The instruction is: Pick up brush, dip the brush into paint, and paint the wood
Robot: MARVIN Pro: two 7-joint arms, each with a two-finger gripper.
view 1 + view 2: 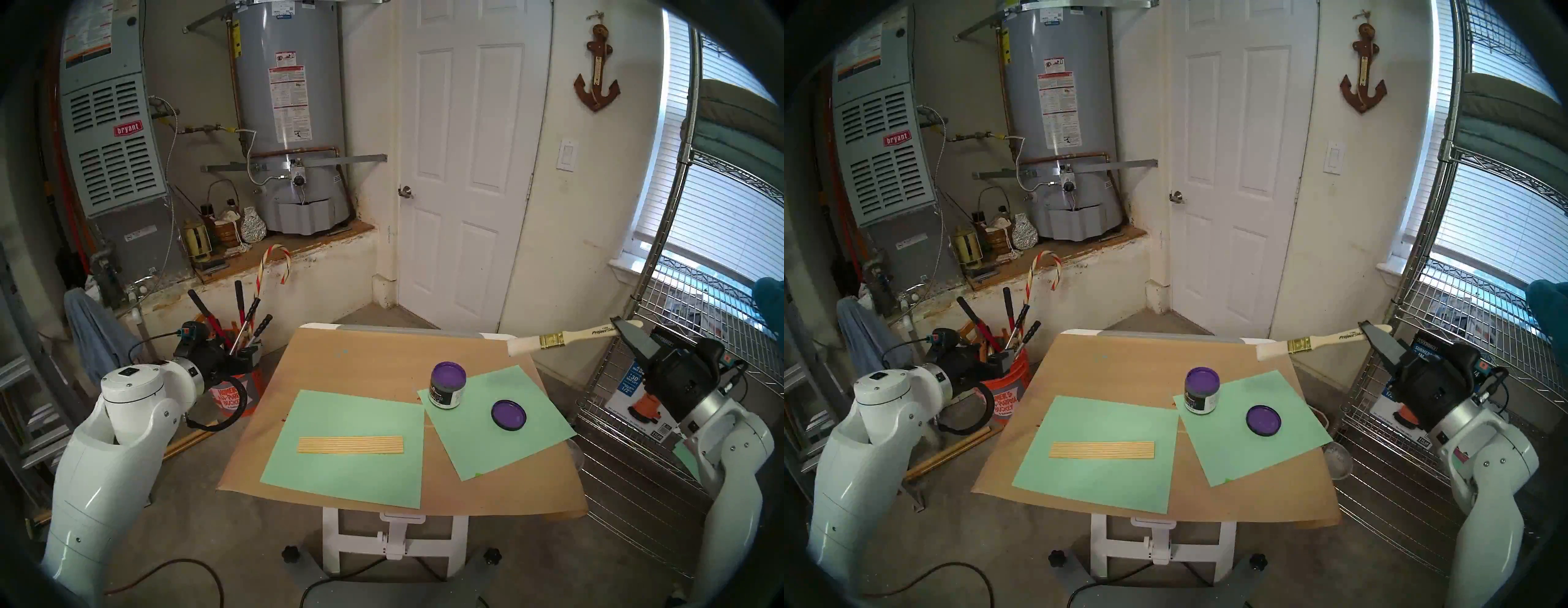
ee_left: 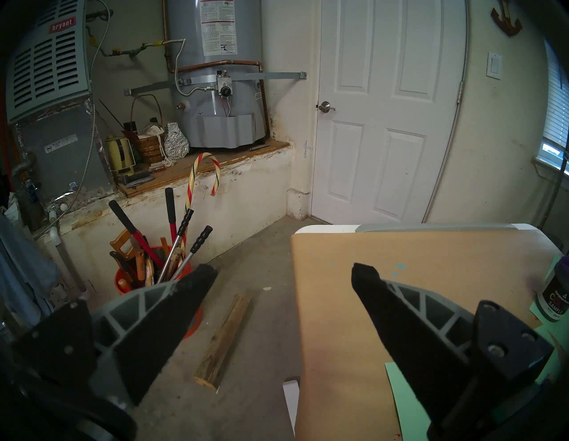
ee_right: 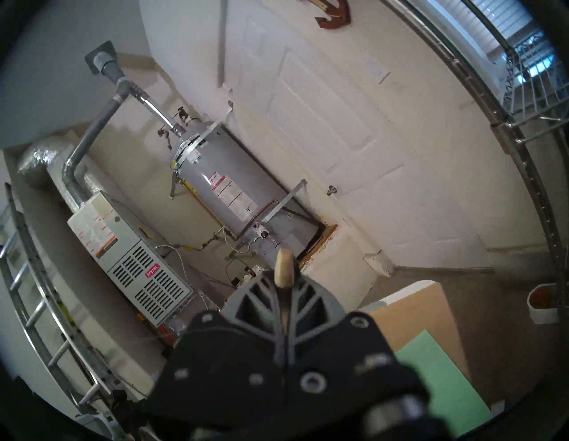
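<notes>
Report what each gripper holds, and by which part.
The right gripper holds the brush near the handle's end, bristles clean white. The left gripper is open and empty.

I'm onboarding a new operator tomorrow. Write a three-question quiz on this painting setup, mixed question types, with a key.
1. True or false: the bristles of the brush are already purple.
2. Which gripper holds the brush? A) left gripper B) right gripper
3. Fill in: the wood lies on a mint-green ____.

Key: 1 false, the bristles are white. 2 B; the left is open and empty. 3 paper sheet; the paint jar stands open, its lid on the other sheet.
</notes>
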